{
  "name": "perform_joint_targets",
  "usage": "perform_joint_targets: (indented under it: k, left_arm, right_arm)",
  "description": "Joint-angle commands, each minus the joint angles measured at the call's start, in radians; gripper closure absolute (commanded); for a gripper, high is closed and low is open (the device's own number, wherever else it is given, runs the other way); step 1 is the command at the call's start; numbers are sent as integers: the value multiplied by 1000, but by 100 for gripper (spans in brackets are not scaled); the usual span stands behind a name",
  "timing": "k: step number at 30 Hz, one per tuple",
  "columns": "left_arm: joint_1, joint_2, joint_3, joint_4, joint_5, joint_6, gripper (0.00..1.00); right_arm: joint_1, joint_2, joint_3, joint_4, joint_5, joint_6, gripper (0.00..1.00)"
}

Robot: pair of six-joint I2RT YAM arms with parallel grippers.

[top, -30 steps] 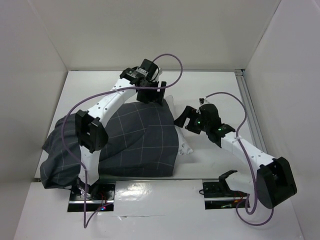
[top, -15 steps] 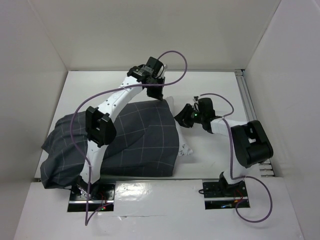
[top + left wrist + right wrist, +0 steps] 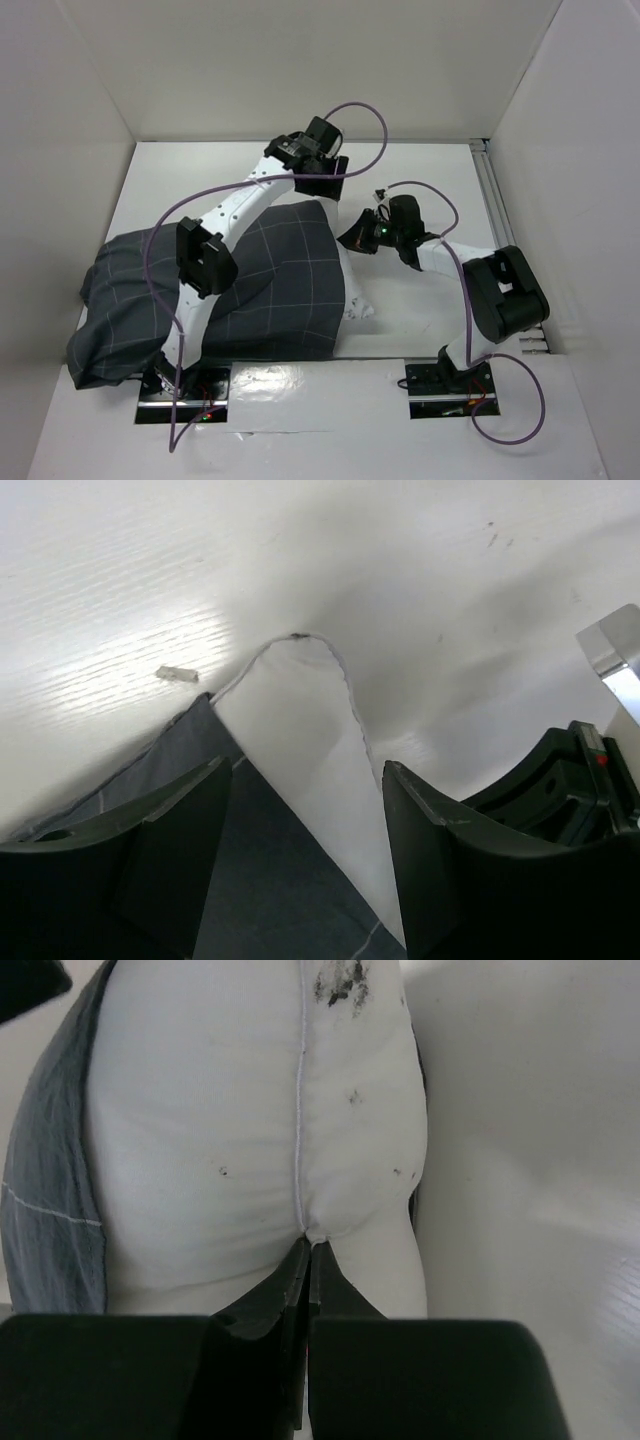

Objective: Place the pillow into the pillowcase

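One second on, pillowcase (image 3: 290, 285) has slid left; right fingers (image 3: 272, 1310) pinch pillow (image 3: 250, 1110), left fingers (image 3: 165, 865) spread.

A white surface (image 3: 420, 175) with a faint wood-like grain forms the floor of an enclosure closed in by three plain white panels: a far wall (image 3: 300, 60), a left wall (image 3: 50, 160) and a right wall (image 3: 580, 140). An aluminium rail (image 3: 497, 210) runs along the surface's right edge, from the far right corner toward the near side. Along the near edge, a glossy white ledge (image 3: 320, 395) catches a mirror-like glare. In the left wrist view, soft light pools in a bright patch on the surface beside a small pale scrap (image 3: 176, 674), and a few dark scuffs (image 3: 497, 538) lie farther off.
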Motion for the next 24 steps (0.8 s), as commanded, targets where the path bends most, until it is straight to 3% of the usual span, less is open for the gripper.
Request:
perform_joint_targets:
  k: [1,11,13,17,18,19,24]
  left_arm:
    - [-58,-22,32,-61,-216,7,25]
    - [-87,-2,20,-158,-357,6,41]
    - [-87,-2,20,-170,-369,6,48]
    - [-87,-2,20,-170,-379,6,76]
    - [-87,-11,30,-170,-379,6,96]
    - [-87,-12,44,-161,-379,6,100]
    - [-87,-71,56,-95,-248,6,100]
  right_arm:
    - [15,-40,-9,45,-18,-10,100]
    - [25,-51,0,-6,15,-39,100]
    - [25,-40,9,-6,15,-39,100]
    - [25,-40,9,-6,15,-39,100]
    - [25,-40,9,-6,15,-39,100]
    - [25,-40,9,-6,15,-39,100]
    - [38,-40,18,3,-16,-49,100]
